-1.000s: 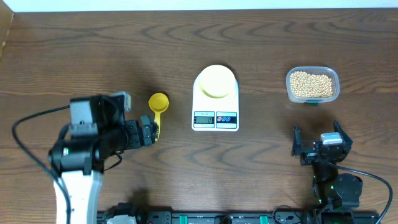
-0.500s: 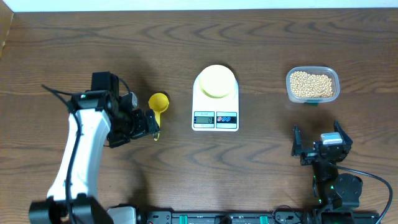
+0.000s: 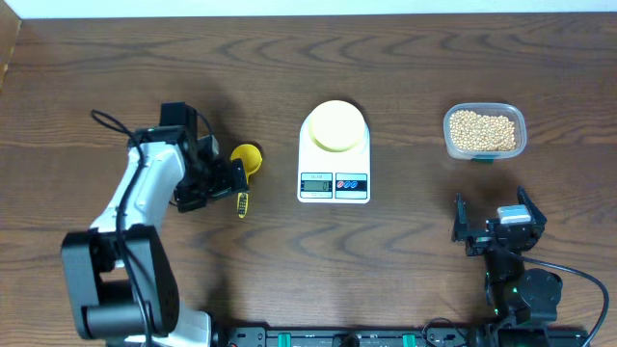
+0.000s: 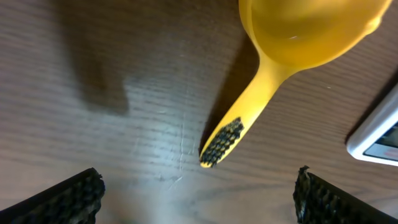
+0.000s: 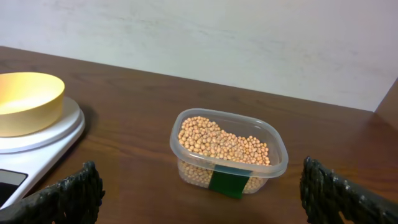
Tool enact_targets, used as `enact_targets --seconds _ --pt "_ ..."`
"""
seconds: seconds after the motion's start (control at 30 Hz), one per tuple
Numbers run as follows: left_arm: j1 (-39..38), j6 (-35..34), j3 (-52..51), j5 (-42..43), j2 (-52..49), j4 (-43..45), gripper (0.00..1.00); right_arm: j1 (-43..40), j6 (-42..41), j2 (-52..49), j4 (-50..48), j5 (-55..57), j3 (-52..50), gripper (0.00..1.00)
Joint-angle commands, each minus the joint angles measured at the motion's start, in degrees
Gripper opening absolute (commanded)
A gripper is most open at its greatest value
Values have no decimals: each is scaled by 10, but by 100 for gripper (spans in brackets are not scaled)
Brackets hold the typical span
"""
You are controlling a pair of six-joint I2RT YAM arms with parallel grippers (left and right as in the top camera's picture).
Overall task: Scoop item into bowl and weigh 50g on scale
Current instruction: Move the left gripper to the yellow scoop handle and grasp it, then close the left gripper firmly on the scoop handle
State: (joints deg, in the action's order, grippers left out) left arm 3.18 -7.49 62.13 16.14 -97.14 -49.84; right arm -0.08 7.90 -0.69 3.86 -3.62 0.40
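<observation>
The item, small tan beans [image 3: 484,131] [image 5: 222,142], fills a clear plastic tub at the right. On the white scale [image 3: 335,185] [image 5: 37,140] in the middle sits the pale-yellow bowl [image 3: 335,125] [image 5: 25,99]. A bright yellow scoop [image 3: 246,157] [image 4: 298,31] lies left of the scale, handle toward the front. My left gripper [image 3: 234,180] [image 4: 199,199] is open just over the handle, whose black-dotted tip [image 4: 222,143] lies between the fingers and a little ahead of them. My right gripper [image 3: 494,207] [image 5: 199,196] is open in front of the tub, holding nothing.
The tub [image 5: 273,155] carries a green label on its near side. A corner of the scale [image 4: 379,137] shows at the right of the left wrist view. The left arm [image 3: 145,193] reaches across the left part of the wooden table [image 3: 386,260].
My left arm has come down and turned, bringing its open gripper over the scoop handle. The right arm, scale, bowl and tub have not moved.
</observation>
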Motion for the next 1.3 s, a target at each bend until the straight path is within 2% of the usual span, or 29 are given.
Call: enact_targets --seconds 0.0,0.13,0.33,0.47,0.63,0.77,1.03,1.13,1.27 --pt "-25 6 9 -9 -22 12 99 5 -8 3 2 -2 -1 99" --pt "-49 5 9 -28 -35 35 95 5 -8 3 2 -2 -1 99" --pt "-61 5 8 -82 -44 47 93 5 -8 3 2 -2 -1 99" --pt "-63 5 0 -76 -47 72 79 5 -8 3 2 -2 -1 99" --pt "-73 5 -10 -76 -49 75 73 5 -8 3 2 -2 -1 99" --pt "-73 6 -19 -76 -51 82 61 5 -8 3 2 -2 -1 99" --pt "-73 32 -20 -61 -56 87 59 5 -8 3 2 -2 -1 99" --pt "-73 31 -20 -61 -56 91 50 5 -8 3 2 -2 -1 99" --pt "-73 32 -20 -61 -57 93 48 5 -8 3 2 -2 -1 99"
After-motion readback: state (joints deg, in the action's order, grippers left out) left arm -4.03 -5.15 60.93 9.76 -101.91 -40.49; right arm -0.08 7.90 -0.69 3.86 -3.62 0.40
